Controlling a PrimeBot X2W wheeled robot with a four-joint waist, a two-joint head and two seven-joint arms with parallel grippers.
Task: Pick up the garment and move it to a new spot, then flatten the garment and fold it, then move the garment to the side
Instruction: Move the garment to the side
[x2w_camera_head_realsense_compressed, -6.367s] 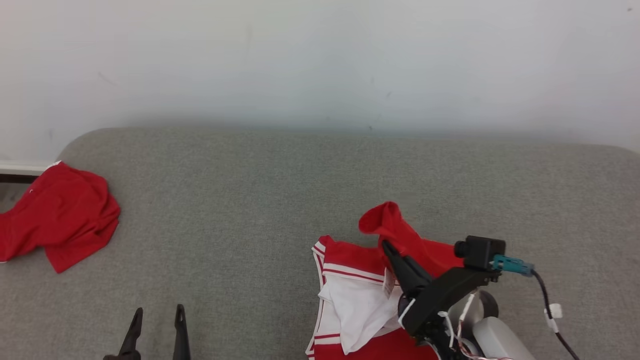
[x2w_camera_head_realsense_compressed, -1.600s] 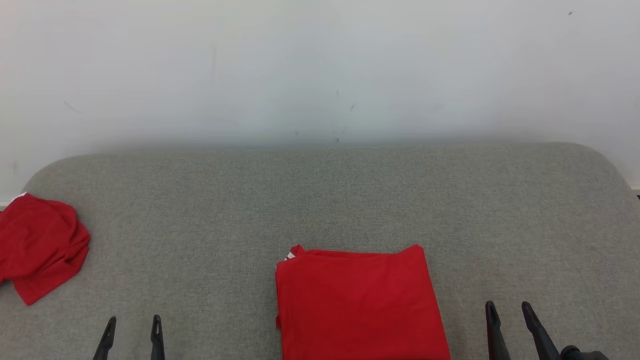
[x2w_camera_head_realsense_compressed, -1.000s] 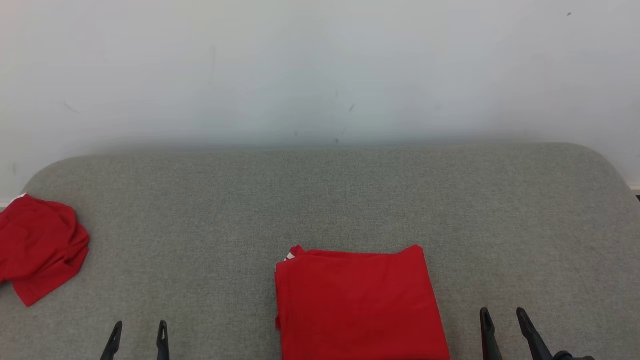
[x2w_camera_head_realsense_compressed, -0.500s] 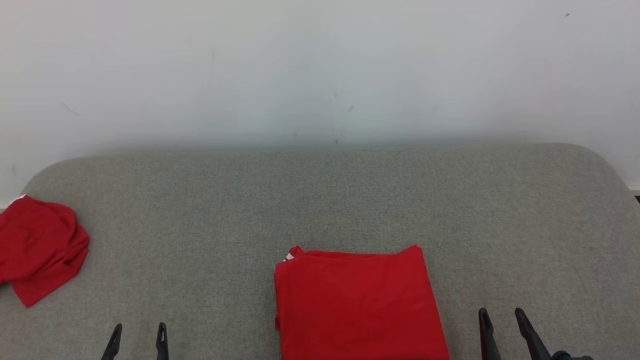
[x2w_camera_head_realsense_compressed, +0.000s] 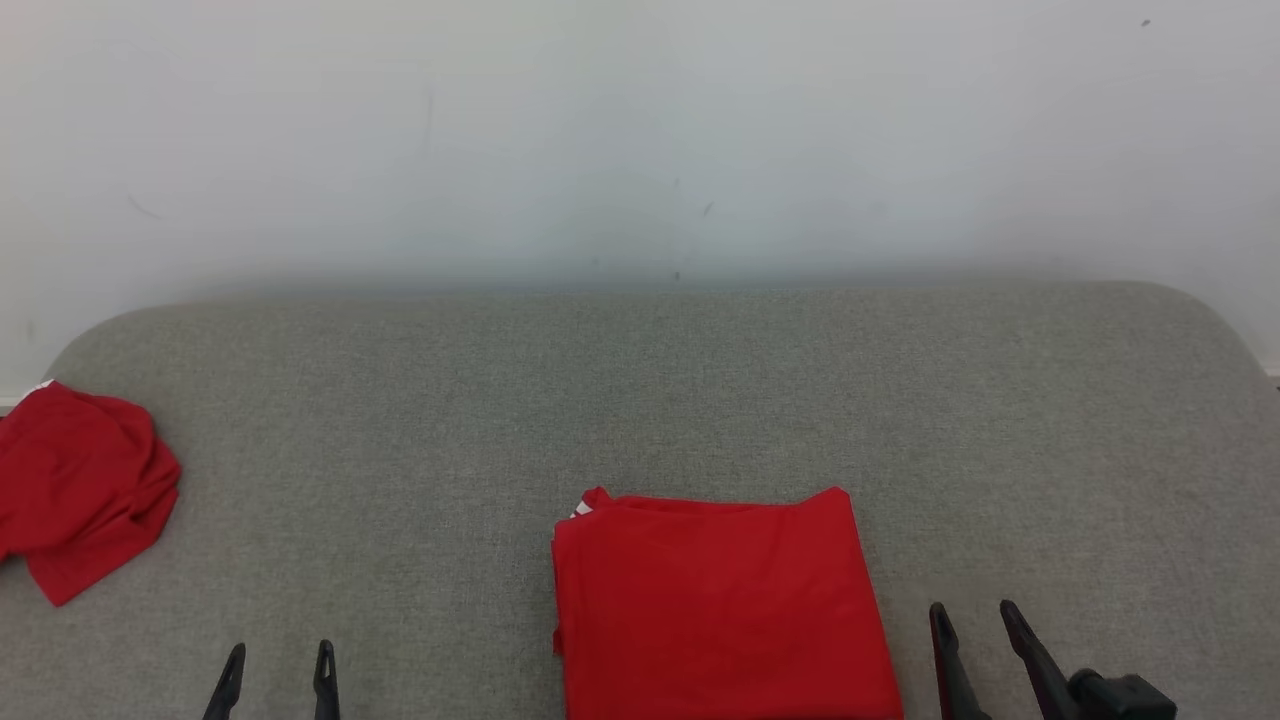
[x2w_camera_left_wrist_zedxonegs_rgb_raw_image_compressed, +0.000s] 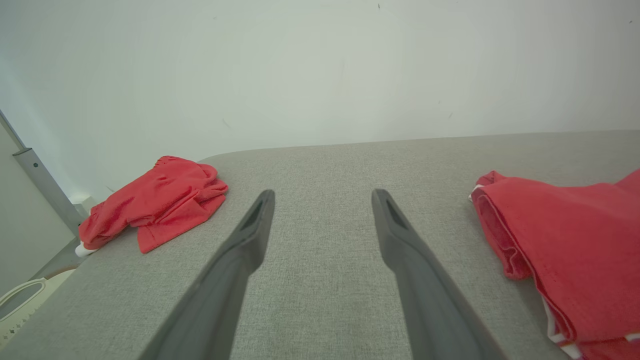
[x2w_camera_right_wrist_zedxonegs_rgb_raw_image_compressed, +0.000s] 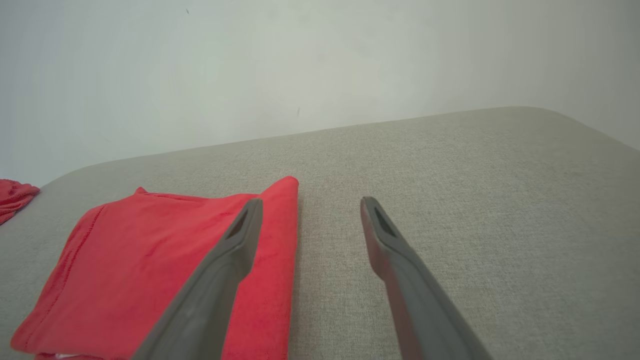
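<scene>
Folded garment (x2w_camera_head_realsense_compressed: 720, 610) — long axis near-to-far.
Left jaws, right jaws flank it, pointing far — wide open, empty.

The desk (x2w_camera_head_realsense_compressed: 700, 400) is covered all over in grey woven fabric, with rounded far corners and a flat, unwrinkled top. Two things lie directly on it, well apart. A folded red garment (x2w_camera_head_realsense_compressed: 720, 610) rests near the front edge, a little right of the middle, as a neat rectangle with straight sides; a sliver of white trim shows at its far left corner, and the stacked layers show along its left side. A crumpled red cloth (x2w_camera_head_realsense_compressed: 80, 490) lies in a loose heap at the desk's left edge, towards the far corner.
</scene>
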